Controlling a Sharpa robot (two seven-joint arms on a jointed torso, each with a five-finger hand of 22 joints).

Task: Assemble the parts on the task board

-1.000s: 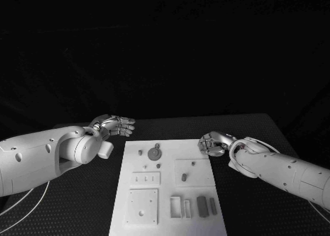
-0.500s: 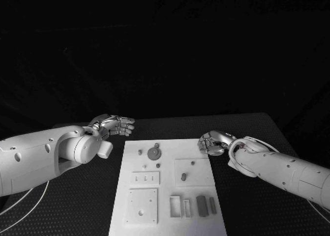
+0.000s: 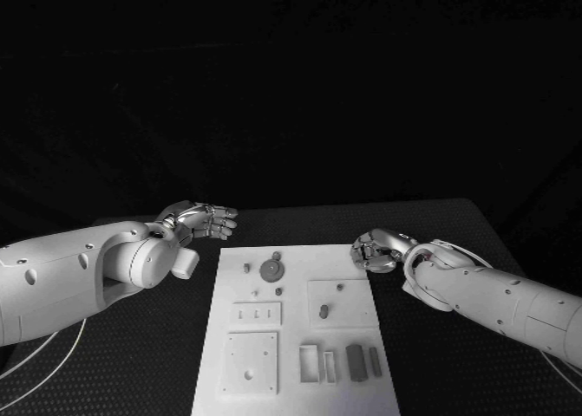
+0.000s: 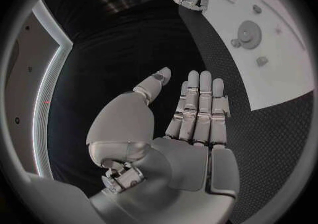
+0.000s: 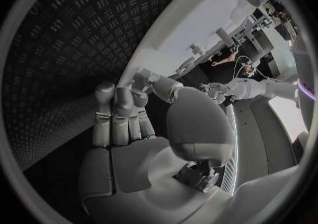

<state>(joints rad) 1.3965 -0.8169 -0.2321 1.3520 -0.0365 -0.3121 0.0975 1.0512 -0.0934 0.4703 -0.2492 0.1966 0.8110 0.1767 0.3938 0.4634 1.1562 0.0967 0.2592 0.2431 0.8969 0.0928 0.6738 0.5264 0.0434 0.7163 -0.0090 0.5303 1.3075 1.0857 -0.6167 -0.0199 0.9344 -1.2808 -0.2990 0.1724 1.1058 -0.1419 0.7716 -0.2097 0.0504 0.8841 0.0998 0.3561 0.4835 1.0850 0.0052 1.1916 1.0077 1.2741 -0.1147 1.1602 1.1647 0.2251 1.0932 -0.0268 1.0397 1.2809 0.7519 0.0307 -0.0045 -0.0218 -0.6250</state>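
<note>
The task board lies lengthwise, near to far, mid-bench between the hands; the right hand, fingers curled and empty, sits just beside its far right edge, nearer than the flat, empty left hand.

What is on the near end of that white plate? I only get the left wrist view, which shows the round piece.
Observer: The task board carries a dark bar-shaped part there, beside pale rectangular frames.
Operator: Is the other hand holding anything?
Observer: No. The right wrist view shows the right hand with a bare palm.
</note>
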